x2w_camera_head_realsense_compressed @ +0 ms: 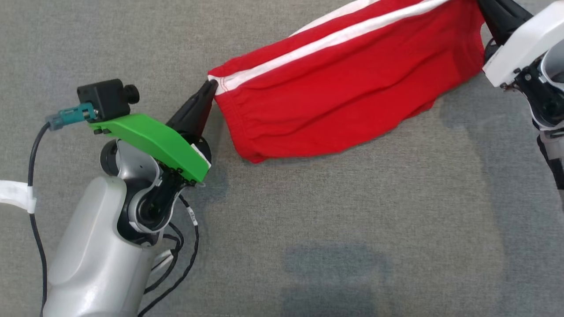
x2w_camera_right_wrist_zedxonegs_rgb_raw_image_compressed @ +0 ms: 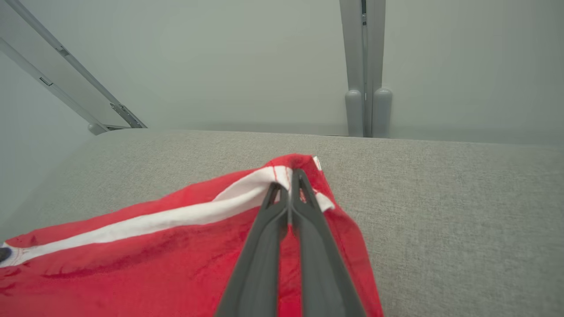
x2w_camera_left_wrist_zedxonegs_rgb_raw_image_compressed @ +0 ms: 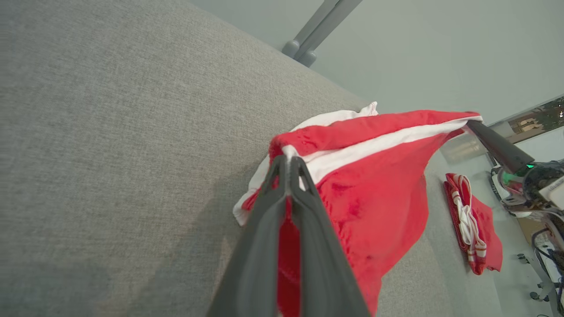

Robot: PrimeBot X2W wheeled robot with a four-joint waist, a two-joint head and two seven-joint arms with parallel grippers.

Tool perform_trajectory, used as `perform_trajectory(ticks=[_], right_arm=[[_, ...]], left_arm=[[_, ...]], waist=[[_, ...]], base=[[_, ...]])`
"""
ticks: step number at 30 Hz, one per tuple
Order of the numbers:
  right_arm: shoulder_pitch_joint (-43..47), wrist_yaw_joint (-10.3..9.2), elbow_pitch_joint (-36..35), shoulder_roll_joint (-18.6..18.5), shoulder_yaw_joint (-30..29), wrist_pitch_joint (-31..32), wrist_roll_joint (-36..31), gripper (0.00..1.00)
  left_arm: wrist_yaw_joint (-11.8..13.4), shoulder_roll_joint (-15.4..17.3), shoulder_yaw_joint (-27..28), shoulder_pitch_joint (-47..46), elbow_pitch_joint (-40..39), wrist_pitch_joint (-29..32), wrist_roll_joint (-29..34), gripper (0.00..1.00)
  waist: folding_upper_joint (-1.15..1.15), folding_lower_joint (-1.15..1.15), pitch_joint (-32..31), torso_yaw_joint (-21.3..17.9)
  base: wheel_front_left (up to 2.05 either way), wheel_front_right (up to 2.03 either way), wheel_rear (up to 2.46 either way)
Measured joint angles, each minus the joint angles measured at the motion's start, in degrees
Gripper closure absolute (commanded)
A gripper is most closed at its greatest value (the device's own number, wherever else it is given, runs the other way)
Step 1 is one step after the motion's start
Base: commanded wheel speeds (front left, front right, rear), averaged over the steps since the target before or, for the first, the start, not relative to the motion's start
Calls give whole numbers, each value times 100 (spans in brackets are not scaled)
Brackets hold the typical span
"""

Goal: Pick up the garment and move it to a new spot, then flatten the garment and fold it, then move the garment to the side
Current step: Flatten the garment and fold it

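The red garment (x2w_camera_head_realsense_compressed: 343, 92), with two white stripes running along its upper edge, is pulled out lengthwise between the two arms over the far half of the grey cloth-covered surface (x2w_camera_head_realsense_compressed: 308, 229). Its striped edge is taut from one grip to the other, while the body of the cloth sags below it in soft folds (whether the lowest fold rests on the surface cannot be told from the head view).

The left pincer (x2w_camera_head_realsense_compressed: 210, 88) has its two dark fingers pressed together on the garment's left corner, right where a white stripe ends. In the left wrist view red cloth shows pinched between those fingers. The right pincer (x2w_camera_right_wrist_zedxonegs_rgb_raw_image_compressed: 291, 176) is clamped the same way on the opposite corner, fingers together over the striped hem.

Behind the left pincer sit a green bracket (x2w_camera_head_realsense_compressed: 154, 143) and a small black camera (x2w_camera_head_realsense_compressed: 105, 97), with black cables (x2w_camera_head_realsense_compressed: 185, 264) looping under the pale forearm.

A second garment (x2w_camera_left_wrist_zedxonegs_rgb_raw_image_compressed: 471, 224), also red and white, lies folded well apart from the held one. Grey posts (x2w_camera_right_wrist_zedxonegs_rgb_raw_image_compressed: 363, 110) stand beyond the surface's far edge.
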Motion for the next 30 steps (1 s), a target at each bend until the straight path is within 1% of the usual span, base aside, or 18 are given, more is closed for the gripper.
perform_trajectory(ticks=[3,8,14,17,18,19,20,21,25,30], right_arm=[[-193,34,191,138,116,-44,-53,100],[-376,63,542,236,175,-151,-118,100],[-554,94,779,330,202,-344,-160,100],[-674,94,884,336,189,-544,-298,100],[-714,96,938,338,189,-579,-303,100],[-739,103,991,345,192,-620,-315,70],[-747,112,1036,354,199,-687,-361,53],[-749,120,1085,363,207,-730,-401,0],[-785,135,1254,450,237,-1036,-502,0],[-894,196,1336,622,258,-1198,-481,0]], left_arm=[[18,38,16,-122,144,-22,207,100],[21,4,-48,-183,331,-26,274,100],[21,-9,-143,-358,430,-57,360,100],[21,-42,-154,-398,474,-104,382,100],[21,-64,-155,-410,491,-105,382,95],[21,-78,-159,-421,511,-107,382,75],[21,-82,-157,-431,523,-152,396,38],[21,-77,-154,-448,532,-203,433,0],[21,-10,-147,-552,604,-359,691,0],[21,144,-205,-559,626,-453,975,0]], waist=[[0,0,202,114],[0,0,450,253],[0,-1,566,320],[0,-1,580,321],[0,-1,579,321],[0,-1,578,321],[0,-1,577,320],[0,-1,575,318],[0,-1,545,299],[0,-1,469,236]], base=[[0,0,0],[0,0,0],[0,0,0],[0,0,0],[0,0,0],[0,0,0],[0,0,0],[0,0,0],[0,0,0],[0,0,0]])
